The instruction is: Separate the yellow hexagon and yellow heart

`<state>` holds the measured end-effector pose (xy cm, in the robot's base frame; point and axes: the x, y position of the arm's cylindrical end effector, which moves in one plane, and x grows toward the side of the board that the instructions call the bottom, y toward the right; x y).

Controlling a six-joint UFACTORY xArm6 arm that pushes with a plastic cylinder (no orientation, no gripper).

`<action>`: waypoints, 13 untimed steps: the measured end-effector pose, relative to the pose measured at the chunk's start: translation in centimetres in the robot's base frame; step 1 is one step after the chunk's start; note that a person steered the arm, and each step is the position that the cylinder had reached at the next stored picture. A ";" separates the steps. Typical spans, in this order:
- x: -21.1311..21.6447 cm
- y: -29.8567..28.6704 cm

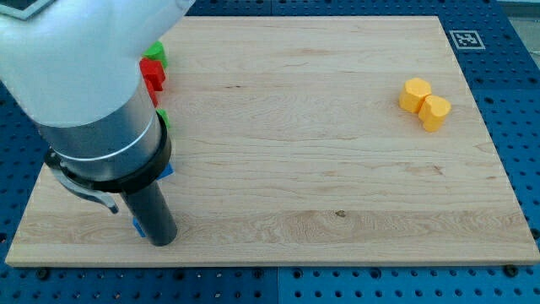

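The yellow hexagon (414, 95) and the yellow heart (435, 112) sit touching each other near the board's right edge, the heart just below and to the right of the hexagon. My tip (161, 241) rests on the board near its bottom left corner, far to the left of both yellow blocks. The arm's large white and grey body hides much of the board's left side.
A green block (155, 56) and a red block (153, 74) lie at the upper left beside the arm. Another green block (163, 118) and slivers of blue blocks (169, 171) (137, 226) peek out from behind the arm. The wooden board (321, 186) lies on a blue pegboard.
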<state>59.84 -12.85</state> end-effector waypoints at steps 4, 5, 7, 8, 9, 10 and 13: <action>-5.0 11.1; -5.0 18.7; -9.6 33.8; -12.4 37.8; -13.1 37.8; -15.6 37.8; -18.9 36.7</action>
<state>40.94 23.83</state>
